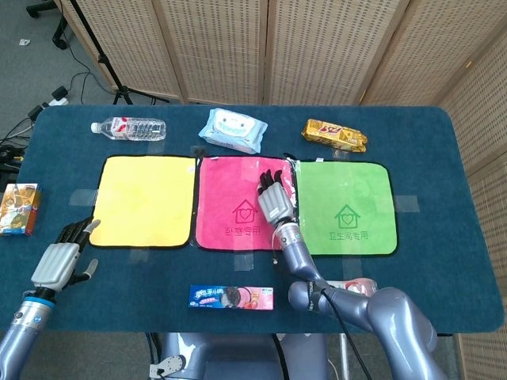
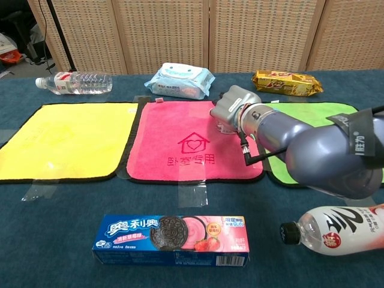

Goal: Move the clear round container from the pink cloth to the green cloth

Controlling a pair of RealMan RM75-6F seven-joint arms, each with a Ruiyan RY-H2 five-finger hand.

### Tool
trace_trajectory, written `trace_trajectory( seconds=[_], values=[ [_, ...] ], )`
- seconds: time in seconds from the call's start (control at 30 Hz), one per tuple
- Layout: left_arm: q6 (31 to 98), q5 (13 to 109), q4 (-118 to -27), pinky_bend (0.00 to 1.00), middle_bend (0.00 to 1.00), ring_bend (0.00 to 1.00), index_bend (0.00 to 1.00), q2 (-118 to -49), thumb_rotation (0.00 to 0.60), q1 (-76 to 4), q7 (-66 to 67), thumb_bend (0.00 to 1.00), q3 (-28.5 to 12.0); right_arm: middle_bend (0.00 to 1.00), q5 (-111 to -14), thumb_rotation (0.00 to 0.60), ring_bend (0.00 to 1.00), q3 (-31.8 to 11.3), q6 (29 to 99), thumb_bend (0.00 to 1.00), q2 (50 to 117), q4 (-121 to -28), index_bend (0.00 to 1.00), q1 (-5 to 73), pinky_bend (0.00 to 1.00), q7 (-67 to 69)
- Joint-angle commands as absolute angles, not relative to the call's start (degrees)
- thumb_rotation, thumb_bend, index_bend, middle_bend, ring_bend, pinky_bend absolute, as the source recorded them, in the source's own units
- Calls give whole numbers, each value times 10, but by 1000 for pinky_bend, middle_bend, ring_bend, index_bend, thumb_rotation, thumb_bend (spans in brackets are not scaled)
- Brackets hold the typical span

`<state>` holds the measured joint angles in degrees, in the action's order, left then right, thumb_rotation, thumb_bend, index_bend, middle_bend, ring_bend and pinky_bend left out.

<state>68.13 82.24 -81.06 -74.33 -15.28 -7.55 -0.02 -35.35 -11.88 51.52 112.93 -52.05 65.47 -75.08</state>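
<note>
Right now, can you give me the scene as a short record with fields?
right hand: over the right edge of the pink cloth
left hand: near the table's left front, holding nothing
container: not plainly visible; cannot tell whether the right hand holds it
green cloth: directly right of the pink cloth

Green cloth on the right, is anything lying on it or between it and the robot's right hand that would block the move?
Nothing visible does. The green square cloth lies bare, directly beside the pink cloth, and the right hand is over the pink cloth's right edge. The clear round container itself is hidden by that hand.
</note>
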Motion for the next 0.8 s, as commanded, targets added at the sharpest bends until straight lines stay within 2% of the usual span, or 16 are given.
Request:
trace_trajectory(
  seconds=[0.03,0.8],
  values=[
    [681,823,-811,46,0,0,0,-743,600,-153,-76,446,0,67,-346,600,0,-120,520,762,1127,-523,157,653,137,-760],
    [686,828,-814,46,0,0,0,-742,600,-152,-78,447,2,68,-281,600,0,-120,559,762,1102,-557,158,637,136,-819]
  ],
)
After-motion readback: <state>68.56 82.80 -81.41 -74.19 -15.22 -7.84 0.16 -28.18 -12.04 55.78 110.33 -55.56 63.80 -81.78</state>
